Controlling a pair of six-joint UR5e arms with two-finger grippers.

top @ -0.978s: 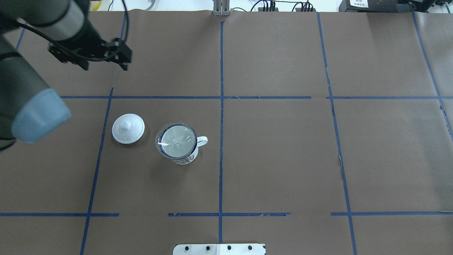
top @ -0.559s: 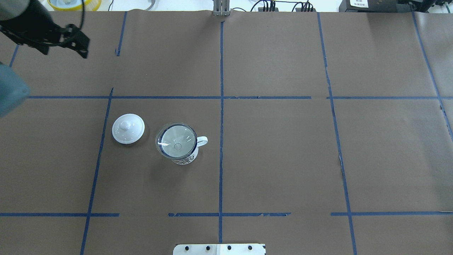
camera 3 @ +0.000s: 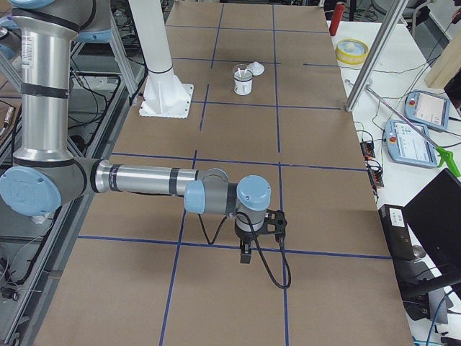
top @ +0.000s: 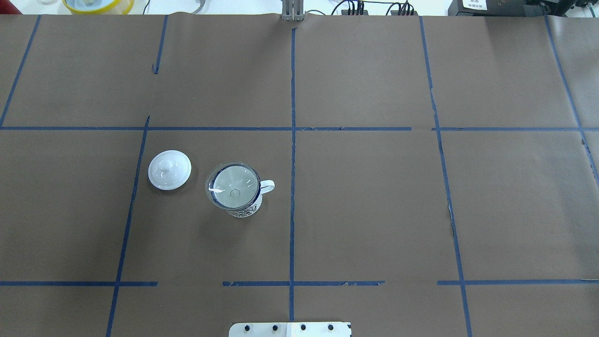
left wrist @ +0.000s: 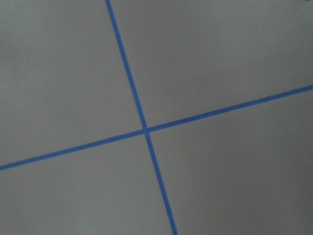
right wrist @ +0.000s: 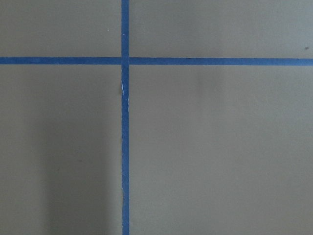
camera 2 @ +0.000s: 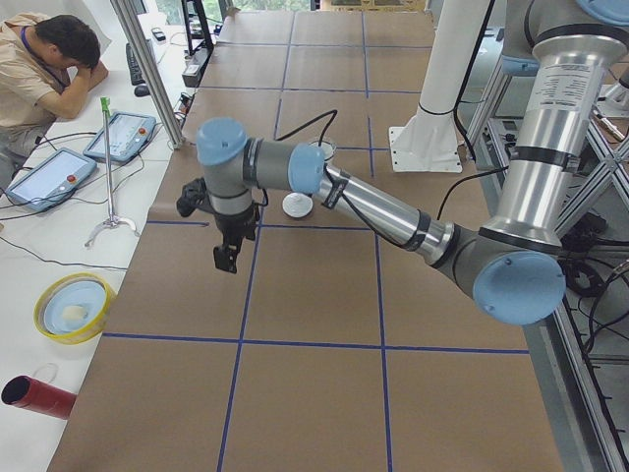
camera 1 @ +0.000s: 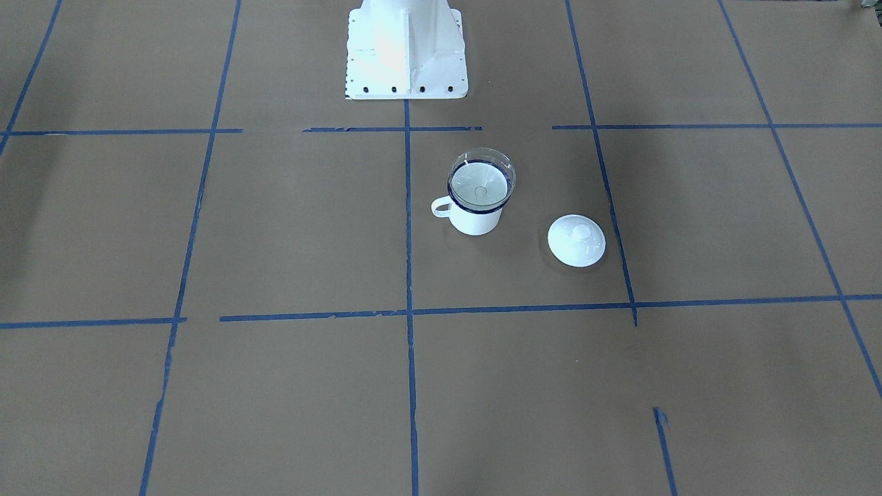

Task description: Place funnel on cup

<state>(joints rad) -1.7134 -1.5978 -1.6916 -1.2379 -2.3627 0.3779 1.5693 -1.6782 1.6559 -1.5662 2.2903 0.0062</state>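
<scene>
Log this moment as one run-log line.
funnel: seated in cup mouth | lid: on table beside cup, apart | left arm, right arm: away from cup | jaws: both open | task: looks done

Funnel sits in the mouth of the cup and closes off the opening from above. Lid lies flat just beside the cup on the robot's left, not touching; only a narrow gap between them. Handle juts to the robot's right. Bare paper on the cup's remaining sides. Base stands well apart, at the robot's edge. Left gripper hangs over the table's left end, right gripper over the right end, both well apart from the cup.
</scene>
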